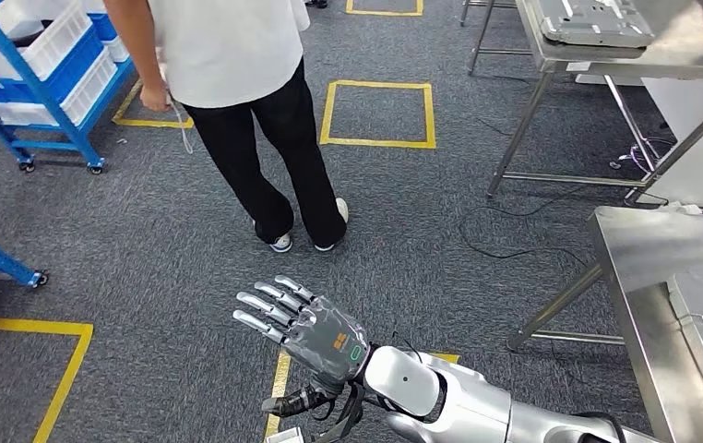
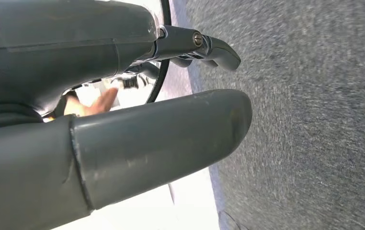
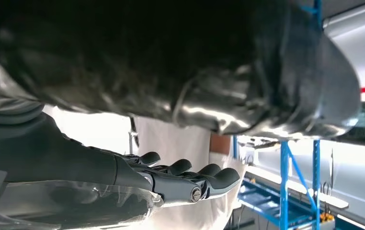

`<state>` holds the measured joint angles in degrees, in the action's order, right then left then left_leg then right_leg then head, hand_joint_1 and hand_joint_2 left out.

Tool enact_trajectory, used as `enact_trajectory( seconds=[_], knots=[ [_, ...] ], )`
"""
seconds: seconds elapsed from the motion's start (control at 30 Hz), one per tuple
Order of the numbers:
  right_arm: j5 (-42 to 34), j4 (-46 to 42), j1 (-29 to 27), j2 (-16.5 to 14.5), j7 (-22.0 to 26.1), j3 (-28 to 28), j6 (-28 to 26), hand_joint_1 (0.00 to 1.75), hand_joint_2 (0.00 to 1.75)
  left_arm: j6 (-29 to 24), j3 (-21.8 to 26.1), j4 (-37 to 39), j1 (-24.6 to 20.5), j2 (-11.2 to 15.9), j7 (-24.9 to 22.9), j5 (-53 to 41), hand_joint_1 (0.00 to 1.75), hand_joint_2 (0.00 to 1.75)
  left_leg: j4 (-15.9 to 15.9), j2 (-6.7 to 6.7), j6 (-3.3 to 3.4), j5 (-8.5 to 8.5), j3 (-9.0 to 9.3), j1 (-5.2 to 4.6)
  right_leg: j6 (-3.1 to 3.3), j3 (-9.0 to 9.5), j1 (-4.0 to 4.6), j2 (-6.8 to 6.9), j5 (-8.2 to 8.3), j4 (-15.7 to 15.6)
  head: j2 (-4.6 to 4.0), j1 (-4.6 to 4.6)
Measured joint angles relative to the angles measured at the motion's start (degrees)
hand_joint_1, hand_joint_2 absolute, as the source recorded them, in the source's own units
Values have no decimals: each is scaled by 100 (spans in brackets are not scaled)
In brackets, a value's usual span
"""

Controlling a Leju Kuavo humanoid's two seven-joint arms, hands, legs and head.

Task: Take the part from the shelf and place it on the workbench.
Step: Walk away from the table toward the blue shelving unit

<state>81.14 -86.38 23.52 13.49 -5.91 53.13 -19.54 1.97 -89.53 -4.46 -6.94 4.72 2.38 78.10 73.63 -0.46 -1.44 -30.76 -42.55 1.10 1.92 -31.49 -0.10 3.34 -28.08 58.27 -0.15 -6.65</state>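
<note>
Your silver right arm (image 1: 449, 392) reaching forward over grey carpet (image 1: 145, 240), right hand (image 1: 315, 337) flat, palm down, fingers (image 1: 265, 305) extended, apart, empty, left hand (image 2: 99, 120) fingers' state you cannot tell.

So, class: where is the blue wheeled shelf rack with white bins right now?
In the head view, the blue wheeled shelf rack stands at upper left on the grey carpet, beside the person.

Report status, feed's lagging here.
Right robot hand open, empty. Left robot hand open over carpet. No part held. Person standing ahead.
</note>
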Motion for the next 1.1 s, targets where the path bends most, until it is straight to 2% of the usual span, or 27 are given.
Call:
enact_trajectory(
  seconds=[0.03,0.07,0.13,0.17,0.23,0.27,0.33,0.37,0.4,0.43,0.47,0.5,0.53,0.57,0.63,0.67,0.7,0.77,0.8,0.83,0.9,0.93,0.97,1.0,1.03,1.07,1.1],
  knots=[
    [-28,35,-34,5,-10,-52,19,0,131,-3,0,0,3,-1,-9,7,0,0,-254,43,2,143,161,1,-7,2,1,78,-11,8,0,0],
    [-52,87,-66,8,-19,-119,34,0,175,-2,0,0,3,-1,-20,13,0,0,-654,147,13,305,398,-3,-21,8,2,152,-26,20,0,1],
    [-67,243,-133,16,-30,-294,44,0,175,4,0,0,-9,-1,-44,28,0,0,-1305,367,71,484,770,-44,-75,17,30,274,-66,48,0,-1],
    [-64,335,-166,21,-35,-391,40,0,175,4,0,0,-10,-2,-56,37,0,0,-1449,422,106,497,842,-67,-103,24,44,330,-81,56,0,-2],
    [-73,508,-233,28,-41,-591,36,0,175,5,0,0,1,-2,-83,46,0,0,-1489,316,176,504,835,-89,-157,47,51,437,-96,52,0,-3],
    [-88,586,-266,28,-41,-691,39,0,175,6,0,0,10,-2,-95,46,0,0,-1510,252,210,520,838,-84,-192,55,34,407,-121,69,0,-3],
    [-169,745,-341,27,-41,-896,63,0,175,12,1,0,4,-2,-103,64,0,0,-1558,129,280,562,848,-58,-259,-44,-3,97,-315,321,0,-4],
    [-238,845,-396,25,-45,-1002,96,0,175,23,1,0,-7,-2,-99,83,0,0,-1569,68,305,577,848,-48,-284,-181,-23,-110,-492,622,0,-3],
    [-316,976,-465,22,-48,-1112,130,0,175,37,1,0,-18,-2,-93,103,0,0,-1571,-2,321,586,840,-46,-297,-363,-30,-245,-681,998,0,-4],
    [-386,1138,-546,20,-42,-1226,151,0,175,53,1,0,-28,-2,-88,121,0,0,-1568,-85,330,591,831,-47,-305,-546,-35,-300,-824,1366,0,-3],
    [-442,1327,-626,15,-25,-1346,146,0,175,65,1,0,-33,-2,-84,137,0,0,-1562,-181,334,594,826,-48,-310,-669,-43,-317,-861,1595,0,-3],
    [-479,1515,-691,5,-2,-1462,115,0,175,72,0,0,-33,-3,-82,152,0,0,-1552,-279,334,594,824,-48,-311,-697,-53,-327,-780,1614,0,-3],
    [-512,1688,-739,-7,16,-1574,85,0,175,75,0,0,-31,-4,-84,169,0,0,-1537,-371,328,591,823,-47,-309,-620,-66,-350,-597,1411,0,-3],
    [-562,1863,-773,-19,10,-1698,75,0,175,74,0,0,-28,-10,-85,187,0,0,-1521,-456,318,586,822,-45,-303,-458,-86,-426,-363,1025,0,-3],
    [-692,2263,-839,-59,-41,-1968,71,0,175,63,0,0,-28,-23,-86,231,0,0,-1489,-602,267,583,796,-45,-298,-171,-118,-695,-85,350,0,-3],
    [-752,2526,-883,-92,-49,-2119,32,0,175,57,0,0,-26,-30,-86,245,0,0,-1485,-671,231,591,777,-42,-292,-102,-118,-778,-44,179,0,-2],
    [-787,2790,-930,-131,-31,-2258,-40,0,175,53,0,0,-17,-33,-85,255,0,0,-1493,-739,192,608,758,-38,-279,-89,-107,-793,-60,146,0,-2],
    [-808,3245,-998,-208,30,-2503,-204,0,175,52,0,1,22,-42,-83,260,0,0,-1509,-832,121,631,726,-23,-213,-71,-100,-631,-27,110,0,-2],
    [-811,3413,-1013,-240,47,-2607,-245,0,175,56,0,2,41,-48,-83,260,0,0,-1455,-741,98,589,693,-29,-163,-57,-105,-562,-7,77,0,0],
    [-829,3556,-1022,-271,35,-2702,-243,0,175,60,0,3,49,-53,-86,259,0,0,-1299,-574,79,482,615,-36,-117,-46,-108,-486,16,41,0,2],
    [-925,3858,-1066,-319,-36,-2898,-158,0,175,65,0,4,39,-61,-93,255,0,0,-663,-170,58,111,329,-51,-54,-37,-79,-330,33,2,0,5],
    [-1009,4046,-1109,-340,-80,-3003,-108,0,175,63,0,4,31,-62,-96,253,0,0,-290,-74,46,-64,161,-49,-40,-38,-58,-232,29,1,0,6],
    [-1108,4275,-1159,-360,-102,-3121,-79,0,175,61,0,4,31,-63,-96,251,0,0,-23,-31,39,-161,47,-48,-32,-38,-42,-132,21,3,0,7],
    [-1217,4534,-1214,-380,-110,-3249,-67,0,175,59,0,4,38,-64,-95,246,0,0,63,-9,38,-161,26,-48,-28,-36,-30,-31,11,5,0,7],
    [-1325,4808,-1270,-398,-102,-3393,-70,0,175,51,0,4,49,-66,-96,240,0,0,-81,14,45,-60,125,-50,-29,-31,-23,64,0,7,0,7],
    [-1420,5071,-1326,-414,-84,-3545,-91,0,175,39,0,4,64,-66,-96,234,0,0,-423,67,64,107,331,-55,-35,-22,-18,151,-13,10,0,7],
    [-1488,5315,-1383,-428,-57,-3694,-124,0,175,24,0,4,73,-65,-96,229,0,0,-851,218,98,249,578,-75,-49,-8,-10,229,-31,16,0,7]
  ],
)
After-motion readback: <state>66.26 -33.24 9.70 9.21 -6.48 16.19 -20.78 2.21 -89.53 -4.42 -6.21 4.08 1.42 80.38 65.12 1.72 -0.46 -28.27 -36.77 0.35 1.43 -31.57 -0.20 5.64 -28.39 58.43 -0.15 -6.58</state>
